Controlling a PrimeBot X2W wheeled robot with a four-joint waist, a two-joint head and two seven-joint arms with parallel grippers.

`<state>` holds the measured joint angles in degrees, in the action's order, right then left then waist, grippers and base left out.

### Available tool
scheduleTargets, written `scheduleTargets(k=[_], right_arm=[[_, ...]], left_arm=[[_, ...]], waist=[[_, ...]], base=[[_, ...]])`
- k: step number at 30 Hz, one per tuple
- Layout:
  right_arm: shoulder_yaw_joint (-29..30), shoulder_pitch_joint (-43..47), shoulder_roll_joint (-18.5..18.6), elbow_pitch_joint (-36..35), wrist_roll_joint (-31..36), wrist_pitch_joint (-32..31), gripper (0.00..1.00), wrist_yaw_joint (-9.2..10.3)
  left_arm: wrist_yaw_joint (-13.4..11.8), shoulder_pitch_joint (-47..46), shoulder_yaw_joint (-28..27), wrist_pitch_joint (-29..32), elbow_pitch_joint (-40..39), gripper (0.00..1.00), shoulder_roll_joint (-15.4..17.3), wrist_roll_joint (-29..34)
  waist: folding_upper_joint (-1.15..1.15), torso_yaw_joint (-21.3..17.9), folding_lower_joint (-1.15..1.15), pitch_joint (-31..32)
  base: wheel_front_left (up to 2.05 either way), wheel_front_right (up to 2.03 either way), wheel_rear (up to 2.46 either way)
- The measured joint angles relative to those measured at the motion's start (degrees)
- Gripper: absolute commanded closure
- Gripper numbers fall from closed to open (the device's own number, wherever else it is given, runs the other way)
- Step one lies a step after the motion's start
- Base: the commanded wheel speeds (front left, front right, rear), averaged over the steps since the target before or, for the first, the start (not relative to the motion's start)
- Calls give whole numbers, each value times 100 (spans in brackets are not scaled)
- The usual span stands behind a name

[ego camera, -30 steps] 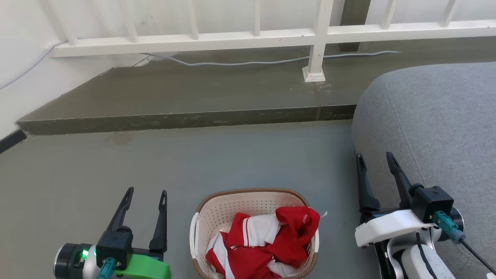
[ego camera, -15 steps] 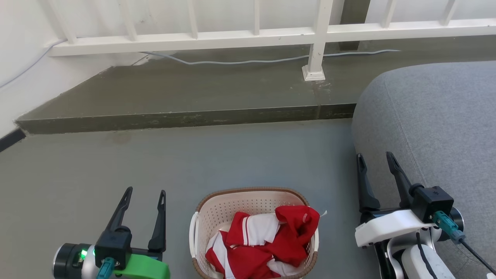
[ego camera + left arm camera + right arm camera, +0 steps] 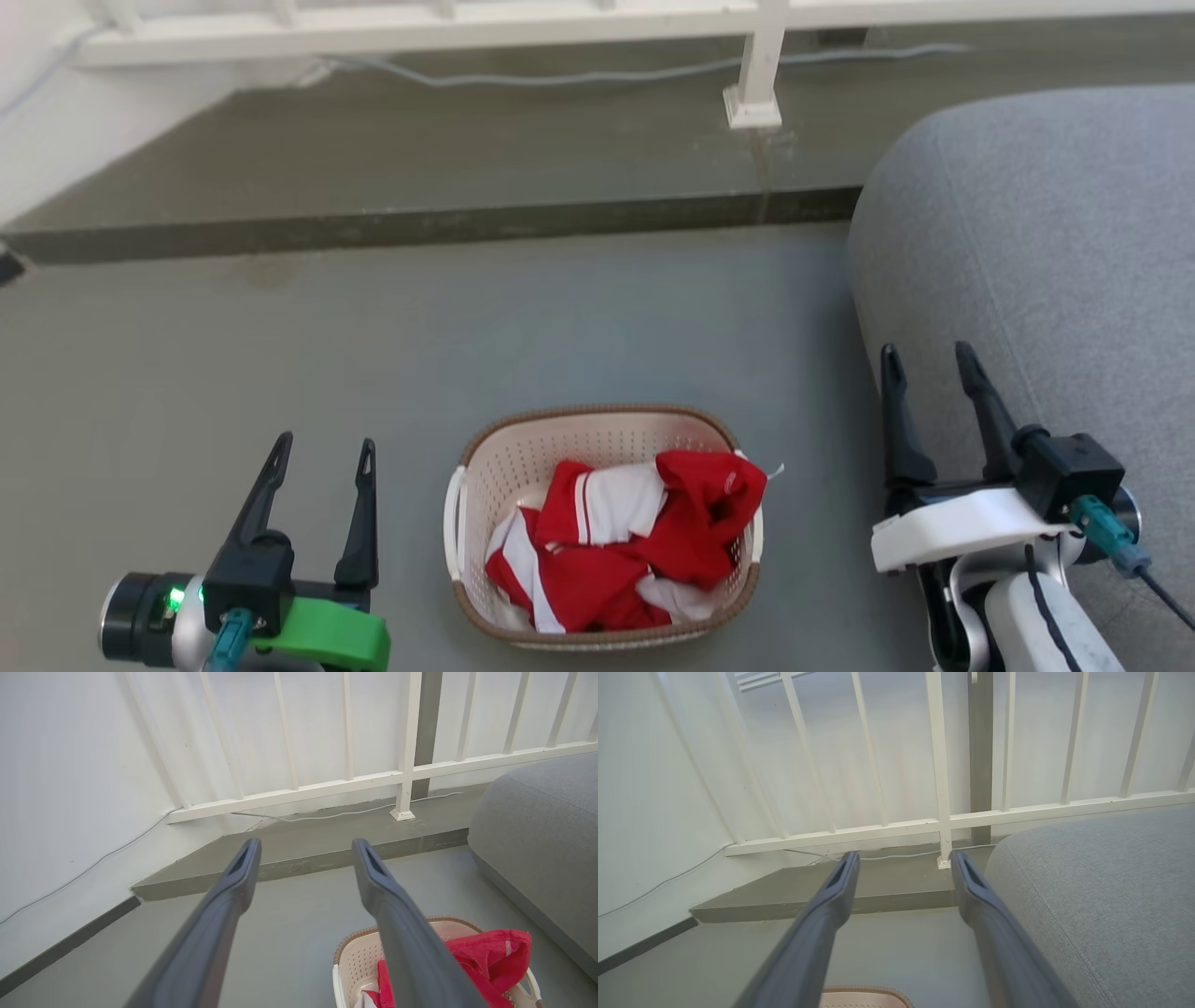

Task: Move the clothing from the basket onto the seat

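A cream perforated basket (image 3: pixel 485 457) with a brown rim stands on the grey floor, low in the head view. Crumpled red-and-white clothing (image 3: pixel 635 546) fills it. The same basket (image 3: pixel 355 956) and clothing (image 3: pixel 495 956) sit at the lower right of the left wrist view. A large grey seat (image 3: pixel 1046 252) rises at the right, also seen as the seat (image 3: pixel 1101 905). My left gripper (image 3: pixel 323 450) hangs open to the left of the basket, holding nothing. To the basket's right, by the seat's edge, my right gripper (image 3: pixel 926 356) stands open and empty too.
A raised concrete step (image 3: pixel 420 224) crosses the floor beyond the basket. On it stand a white railing with a post base (image 3: pixel 752 107), and a grey cable (image 3: pixel 560 77) runs along it. A white wall (image 3: pixel 70 788) closes the left side. A basket rim (image 3: pixel 866 994) peeks in low.
The head camera has tipped downward, so the whole picture slid up. Both grippers stay open and keep their places beside the basket. The clothing lies as before.
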<state>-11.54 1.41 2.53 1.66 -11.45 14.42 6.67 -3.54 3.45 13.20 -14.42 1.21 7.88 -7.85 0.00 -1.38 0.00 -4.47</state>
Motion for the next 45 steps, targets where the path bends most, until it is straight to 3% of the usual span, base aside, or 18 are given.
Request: scheduleTargets(k=[12, 32, 45], right_arm=[[275, -544, 40, -71, 0, 1, 0, 7], [912, -1846, 255, -586, 42, 18, 0, 9], [1188, -2513, 247, -987, 42, 19, 0, 43]], left_arm=[[60, -633, 120, 0, 414, 0, -5, 98], [475, -2209, 634, 185, 1541, 0, -154, 327], [802, -3294, 1122, 310, 2214, 0, -153, 846]], waist=[[0, -33, 0, -900], [0, -120, 1, -2528], [0, -247, 1, -3591]], base=[[0, 0, 0], [0, 0, 0], [0, 0, 0]])
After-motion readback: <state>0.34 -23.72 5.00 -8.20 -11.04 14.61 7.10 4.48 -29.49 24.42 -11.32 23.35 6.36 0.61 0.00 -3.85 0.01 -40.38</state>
